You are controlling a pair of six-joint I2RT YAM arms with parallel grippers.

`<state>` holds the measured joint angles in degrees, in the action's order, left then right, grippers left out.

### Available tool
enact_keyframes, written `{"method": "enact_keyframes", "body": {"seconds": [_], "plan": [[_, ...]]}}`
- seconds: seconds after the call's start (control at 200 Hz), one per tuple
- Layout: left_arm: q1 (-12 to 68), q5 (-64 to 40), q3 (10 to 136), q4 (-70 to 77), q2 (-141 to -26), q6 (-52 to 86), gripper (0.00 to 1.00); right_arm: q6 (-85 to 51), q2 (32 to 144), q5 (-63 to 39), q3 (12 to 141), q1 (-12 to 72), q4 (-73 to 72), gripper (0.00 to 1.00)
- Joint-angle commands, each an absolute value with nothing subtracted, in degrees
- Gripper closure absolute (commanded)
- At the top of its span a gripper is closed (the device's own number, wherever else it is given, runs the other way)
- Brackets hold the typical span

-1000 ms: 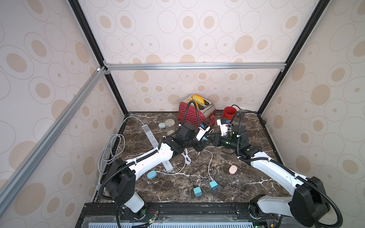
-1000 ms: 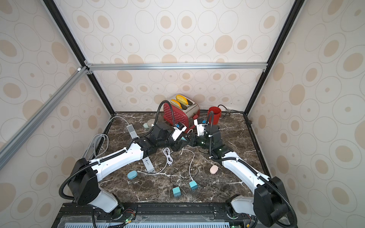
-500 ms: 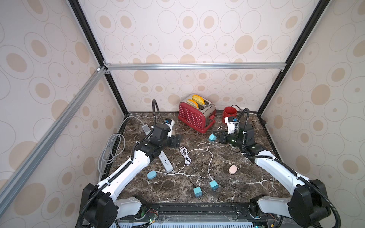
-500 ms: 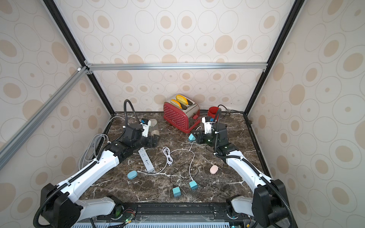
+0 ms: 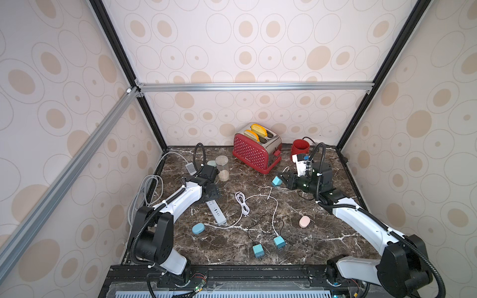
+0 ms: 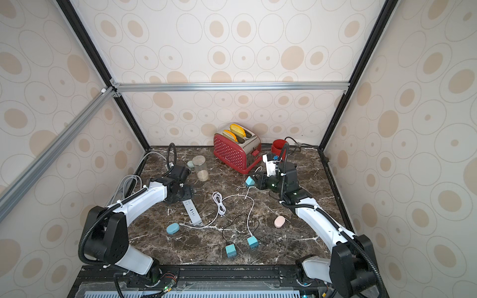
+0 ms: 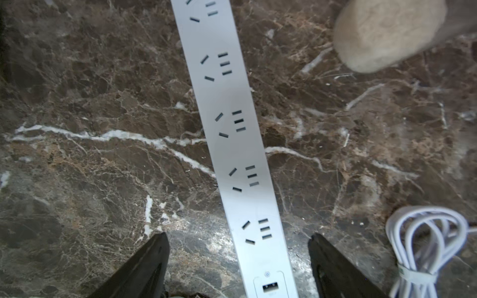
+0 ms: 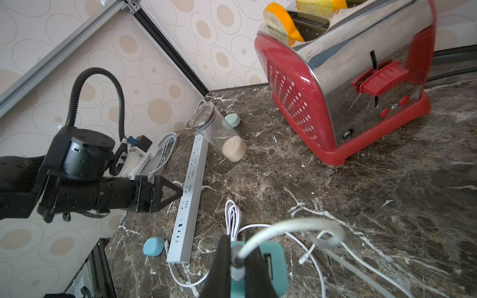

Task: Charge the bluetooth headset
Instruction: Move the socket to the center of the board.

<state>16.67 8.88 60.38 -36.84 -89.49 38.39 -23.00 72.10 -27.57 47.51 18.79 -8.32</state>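
Left wrist view: left gripper (image 7: pixel 238 234) spread astride power strip (image 7: pixel 232 121), likely to brace it; right gripper (image 8: pixel 236 254) pinches teal charger (image 8: pixel 276 265), ready for plugging.

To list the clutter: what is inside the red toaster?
Two yellow-orange slices stand in the slots of the red toaster. Their lower parts are hidden by its body.

Cream walls (image 5: pixel 258 38) with tan ovals stand all around, held by silver bars (image 5: pixel 253 86) and black posts (image 5: pixel 118 51). Under the left pincer (image 7: pixel 238 234) lies a dark brown marble table (image 7: pixel 103 180) with white veins.
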Motion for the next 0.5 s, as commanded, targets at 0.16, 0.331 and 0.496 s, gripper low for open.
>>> {"method": "enact_keyframes", "body": {"seconds": [0.16, 0.331, 0.496], "plan": [[15.79, 6.25, 63.54, -33.40, -93.73, 39.19, 0.16, -17.58, 73.67, -29.98, 46.79, 21.86, -13.08, 0.93], [15.76, 3.71, 63.64, -30.71, -96.57, 39.32, 0.18, -17.83, 75.21, -29.78, 47.52, 22.72, -13.76, 0.93], [15.84, 2.92, 63.65, -31.73, -98.83, 39.99, 0.22, -18.02, 74.81, -29.56, 47.39, 22.63, -13.98, 0.94]]}}
